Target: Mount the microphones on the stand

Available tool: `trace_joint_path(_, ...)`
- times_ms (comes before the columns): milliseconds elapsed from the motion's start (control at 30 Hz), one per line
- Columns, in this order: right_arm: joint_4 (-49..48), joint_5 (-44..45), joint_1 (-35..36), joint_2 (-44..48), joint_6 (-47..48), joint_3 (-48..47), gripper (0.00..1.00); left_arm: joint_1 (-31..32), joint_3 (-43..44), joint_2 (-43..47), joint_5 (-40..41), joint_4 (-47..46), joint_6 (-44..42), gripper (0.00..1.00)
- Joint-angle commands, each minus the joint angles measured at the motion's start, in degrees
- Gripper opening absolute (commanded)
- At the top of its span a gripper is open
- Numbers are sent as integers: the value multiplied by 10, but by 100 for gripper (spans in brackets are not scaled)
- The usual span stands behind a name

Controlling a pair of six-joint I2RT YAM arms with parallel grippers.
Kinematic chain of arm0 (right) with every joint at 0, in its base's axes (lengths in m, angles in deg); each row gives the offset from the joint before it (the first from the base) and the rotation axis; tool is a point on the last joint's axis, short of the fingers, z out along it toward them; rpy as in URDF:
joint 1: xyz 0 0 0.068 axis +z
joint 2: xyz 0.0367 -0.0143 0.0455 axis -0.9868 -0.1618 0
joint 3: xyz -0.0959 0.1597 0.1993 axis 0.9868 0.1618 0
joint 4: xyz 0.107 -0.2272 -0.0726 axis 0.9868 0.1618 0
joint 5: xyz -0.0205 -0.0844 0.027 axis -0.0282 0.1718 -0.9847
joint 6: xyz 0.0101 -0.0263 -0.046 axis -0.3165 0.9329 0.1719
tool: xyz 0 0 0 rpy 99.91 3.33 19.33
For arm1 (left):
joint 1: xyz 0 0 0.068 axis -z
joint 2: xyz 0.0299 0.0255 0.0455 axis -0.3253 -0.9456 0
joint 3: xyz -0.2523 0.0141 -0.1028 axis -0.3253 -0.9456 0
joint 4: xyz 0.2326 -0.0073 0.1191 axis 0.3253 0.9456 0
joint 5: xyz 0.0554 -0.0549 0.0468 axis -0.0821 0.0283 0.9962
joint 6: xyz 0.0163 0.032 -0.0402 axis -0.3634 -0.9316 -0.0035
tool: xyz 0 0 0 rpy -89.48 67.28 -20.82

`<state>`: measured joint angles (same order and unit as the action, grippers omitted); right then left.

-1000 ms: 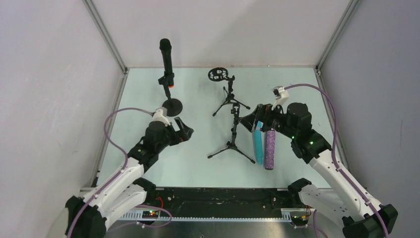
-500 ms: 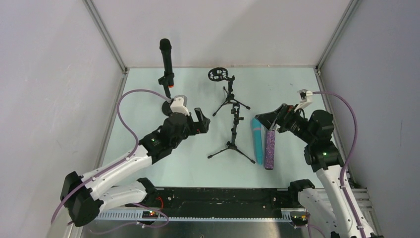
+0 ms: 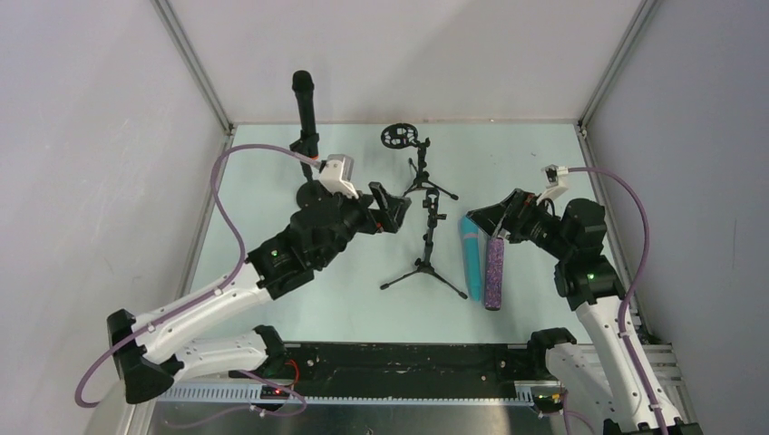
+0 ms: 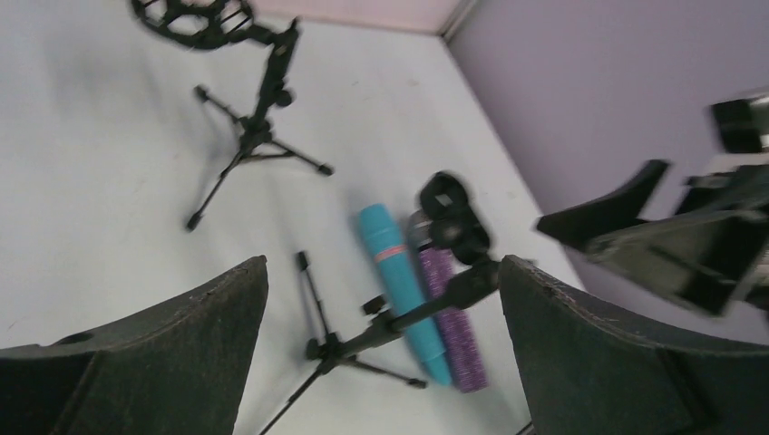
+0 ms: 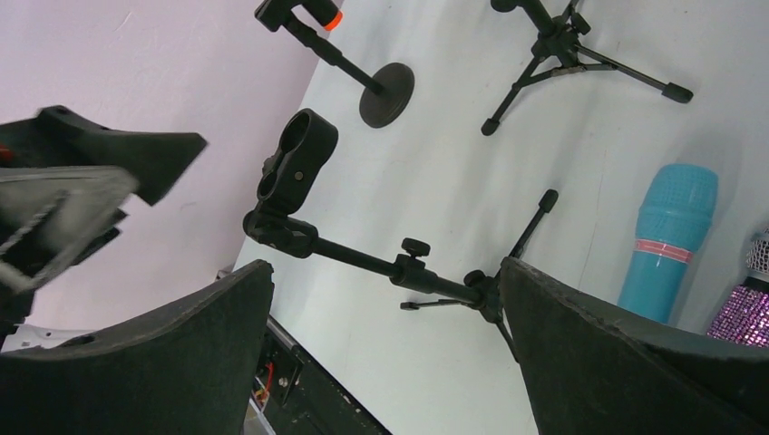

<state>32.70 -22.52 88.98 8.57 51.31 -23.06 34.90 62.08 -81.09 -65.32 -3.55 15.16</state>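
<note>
A black microphone [image 3: 304, 104] with an orange-red end [image 5: 328, 14] stands clipped upright in the round-base stand [image 5: 387, 93] at the back left. The cyan-blue microphone [image 3: 472, 256] and the glittery purple microphone [image 3: 494, 272] lie side by side on the table, right of a tripod stand [image 3: 429, 237] whose clip [image 5: 299, 163] holds nothing. My left gripper [image 3: 392, 210] hovers open just left of that stand's top. My right gripper [image 3: 494, 219] hangs open above the heads of the two lying microphones. The left wrist view shows the cyan one [image 4: 401, 285] and the purple one [image 4: 451, 317] behind the stand.
A second tripod stand with a ring-shaped shock mount [image 3: 399, 138] stands at the back middle. Grey walls and metal frame posts [image 3: 195, 68] close in the pale green table [image 3: 544, 181]. A black rail with electronics [image 3: 399, 358] runs along the near edge.
My left arm has reached forward and right, from near the round base to beside the middle tripod stand. My right arm moved slightly to the right, still over the heads of the lying microphones.
</note>
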Motion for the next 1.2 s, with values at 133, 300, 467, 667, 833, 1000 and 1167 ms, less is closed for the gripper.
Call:
trace_joint_path(133, 13, 23, -11, 0, -9, -1, 99, 56, 100, -66, 0, -29, -55, 100)
trace_joint_path(300, 24, 40, -15, 0, -10, 1, 99, 99, 148, -121, 47, -1, -82, 100)
trace_joint_path(467, 32, 48, -20, 1, -9, 1, 99, 128, 170, -173, 95, 11, -53, 100)
trace_joint_path(667, 44, 55, -21, 0, -5, 1, 100, 144, 205, -234, 112, 45, -46, 100)
trace_joint_path(833, 50, 59, -23, 0, -2, 1, 99, 145, 223, -265, 98, 53, -57, 93)
trace_joint_path(1000, 52, 62, -24, -1, -2, 2, 100, 145, 222, -269, 89, 55, -73, 82)
trace_joint_path(1167, 50, 62, -24, -5, -3, 2, 100, 145, 212, -260, 77, 54, -100, 76)
